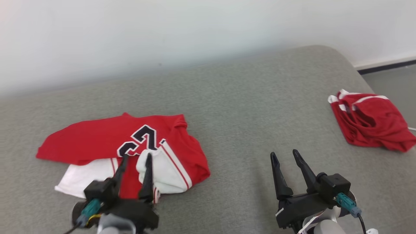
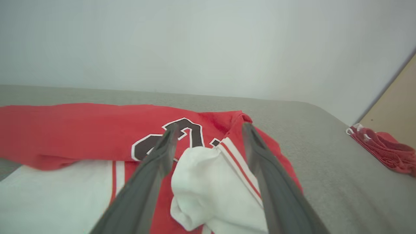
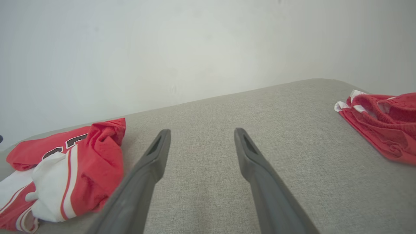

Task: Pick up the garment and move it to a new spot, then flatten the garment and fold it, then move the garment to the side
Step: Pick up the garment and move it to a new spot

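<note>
Head view: red jersey [image 1: 97,139], black number and white panels, lies partly folded left of centre on grey fabric surface [image 1: 247,107]. Left end effector [image 1: 136,159] over its near edge, fingers apart. Right end effector [image 1: 284,153] fingers apart, over bare surface. Second red garment [image 1: 373,123] at far right. Left wrist view: fingers straddle white sleeve fold [image 2: 208,188]. Right wrist view: fingers parted above bare fabric.

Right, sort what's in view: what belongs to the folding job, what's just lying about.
Job:
- jersey, numbered, part folded
- left gripper, open over its white fold
- right gripper, open above the bare cushion

Lying about:
- red bundle, far right on the cushion
- wall behind
</note>
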Controlling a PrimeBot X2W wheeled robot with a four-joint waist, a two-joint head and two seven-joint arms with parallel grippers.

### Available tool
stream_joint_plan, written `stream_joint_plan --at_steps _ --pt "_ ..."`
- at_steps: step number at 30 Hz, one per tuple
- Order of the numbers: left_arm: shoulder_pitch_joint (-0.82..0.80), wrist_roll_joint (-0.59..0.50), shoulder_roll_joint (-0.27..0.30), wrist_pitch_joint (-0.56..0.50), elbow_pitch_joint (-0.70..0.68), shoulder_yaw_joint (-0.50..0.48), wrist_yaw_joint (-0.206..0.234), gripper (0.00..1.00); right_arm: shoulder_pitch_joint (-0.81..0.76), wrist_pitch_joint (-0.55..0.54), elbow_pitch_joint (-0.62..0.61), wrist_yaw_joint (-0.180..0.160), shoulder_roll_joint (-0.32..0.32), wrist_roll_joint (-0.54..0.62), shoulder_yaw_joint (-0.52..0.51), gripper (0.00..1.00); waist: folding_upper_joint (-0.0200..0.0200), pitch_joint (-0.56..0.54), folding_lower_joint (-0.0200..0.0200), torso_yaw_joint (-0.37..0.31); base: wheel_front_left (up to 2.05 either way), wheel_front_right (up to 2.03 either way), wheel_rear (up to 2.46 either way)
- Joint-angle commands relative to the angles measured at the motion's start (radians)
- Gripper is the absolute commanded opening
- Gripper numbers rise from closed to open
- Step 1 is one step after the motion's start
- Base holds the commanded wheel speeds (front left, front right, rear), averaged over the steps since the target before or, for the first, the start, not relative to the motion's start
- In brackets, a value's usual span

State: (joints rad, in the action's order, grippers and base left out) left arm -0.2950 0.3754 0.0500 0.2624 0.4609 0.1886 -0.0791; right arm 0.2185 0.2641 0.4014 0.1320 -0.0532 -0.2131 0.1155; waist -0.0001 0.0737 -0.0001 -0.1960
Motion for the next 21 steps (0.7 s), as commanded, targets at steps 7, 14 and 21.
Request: stream_joint_plan --at_steps 7,14,21 --pt "0.153 -0.147 0.001 0.003 -0.114 -0.129 0.005 1.00 -0.025 0.000 0.002 -0.002 0.004 -0.026 0.027 1.00 0.0001 -0.035 0.0001 0.094 0.00 0.00 0.00" --pt "0.268 -0.190 0.001 0.003 -0.195 -0.219 0.027 1.00 -0.035 0.000 0.010 -0.002 0.004 -0.039 0.077 1.00 0.0001 -0.049 0.0001 0.175 0.00 0.00 0.00" --pt "0.316 -0.196 0.001 0.003 -0.233 -0.225 0.039 1.00 -0.026 0.000 0.013 -0.002 0.004 -0.040 0.120 1.00 0.0001 -0.040 0.0001 0.244 0.00 0.00 0.00"
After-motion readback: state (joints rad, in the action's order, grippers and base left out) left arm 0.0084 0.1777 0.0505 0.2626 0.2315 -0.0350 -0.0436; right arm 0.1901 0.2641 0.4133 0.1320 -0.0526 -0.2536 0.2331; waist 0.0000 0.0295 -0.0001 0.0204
